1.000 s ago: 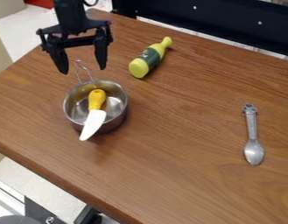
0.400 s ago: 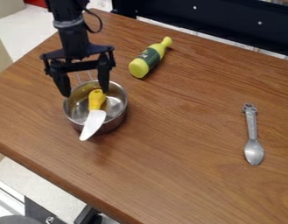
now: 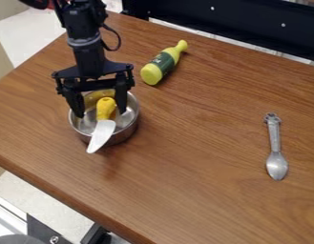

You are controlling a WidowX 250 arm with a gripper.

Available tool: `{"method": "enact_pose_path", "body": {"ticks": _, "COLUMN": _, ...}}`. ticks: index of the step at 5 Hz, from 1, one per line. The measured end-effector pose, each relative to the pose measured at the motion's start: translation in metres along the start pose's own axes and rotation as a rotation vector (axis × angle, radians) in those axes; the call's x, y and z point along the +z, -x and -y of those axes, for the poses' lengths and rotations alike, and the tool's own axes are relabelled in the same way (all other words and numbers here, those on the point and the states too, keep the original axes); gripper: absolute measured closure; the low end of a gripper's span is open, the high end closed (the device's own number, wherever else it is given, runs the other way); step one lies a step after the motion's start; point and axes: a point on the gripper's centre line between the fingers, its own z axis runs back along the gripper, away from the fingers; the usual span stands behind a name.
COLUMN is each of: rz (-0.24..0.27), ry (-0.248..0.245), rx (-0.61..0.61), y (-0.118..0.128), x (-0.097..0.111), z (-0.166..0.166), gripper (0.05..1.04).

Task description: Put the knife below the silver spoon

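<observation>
- We see the pincer (image 3: 101,114) over the pot, its 2 fingers spread wide, 1 on each side of the yellow handle, gripping nothing.
- Between them, from our view, is the knife (image 3: 103,127): handle inside the pot, white blade sloping out over the near rim. We judge the step in hand to be lining up for a grasp on that handle.
- Around the handle we have the metal pot (image 3: 124,135), upright on the table (image 3: 197,190).
- Beyond the pot lies the yellow-green bottle (image 3: 162,64), on its side; we count it as no part of the job.
- Well apart, towards the right edge, lies the silver spoon (image 3: 274,147), its bowl end nearest us.
- So we put the task at its start: 0 of the moving is done. We have the grasp, the lift, the carry across and the setting down below the spoon left.
</observation>
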Motion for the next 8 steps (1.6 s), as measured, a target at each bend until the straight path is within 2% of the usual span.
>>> {"method": "enact_pose_path", "body": {"ticks": 1, "rz": -0.001, "ry": -0.001, "rx": 0.006, "y": 0.004, "x": -0.006, "z": -0.001, "gripper": 0.084}}
{"method": "enact_pose_path", "body": {"ticks": 3, "rz": 0.028, "ry": -0.004, "rx": 0.029, "y": 0.004, "x": -0.011, "z": -0.001, "gripper": 0.084}}
{"method": "enact_pose_path", "body": {"ticks": 4, "rz": 0.033, "ry": -0.018, "rx": 0.033, "y": 0.002, "x": -0.017, "z": 0.000, "gripper": 0.133}}
{"method": "enact_pose_path", "body": {"ticks": 5, "rz": 0.028, "ry": -0.023, "rx": 0.049, "y": 0.001, "x": -0.021, "z": 0.000, "gripper": 0.408}}
{"method": "enact_pose_path", "body": {"ticks": 6, "rz": 0.046, "ry": -0.024, "rx": 0.046, "y": -0.001, "x": -0.022, "z": 0.001, "gripper": 0.700}}
{"method": "enact_pose_path", "body": {"ticks": 7, "rz": 0.038, "ry": -0.024, "rx": 0.048, "y": 0.000, "x": -0.022, "z": 0.001, "gripper": 0.768}}
{"method": "enact_pose_path", "body": {"ticks": 8, "rz": 0.010, "ry": -0.020, "rx": 0.050, "y": -0.001, "x": -0.016, "z": 0.003, "gripper": 0.768}}
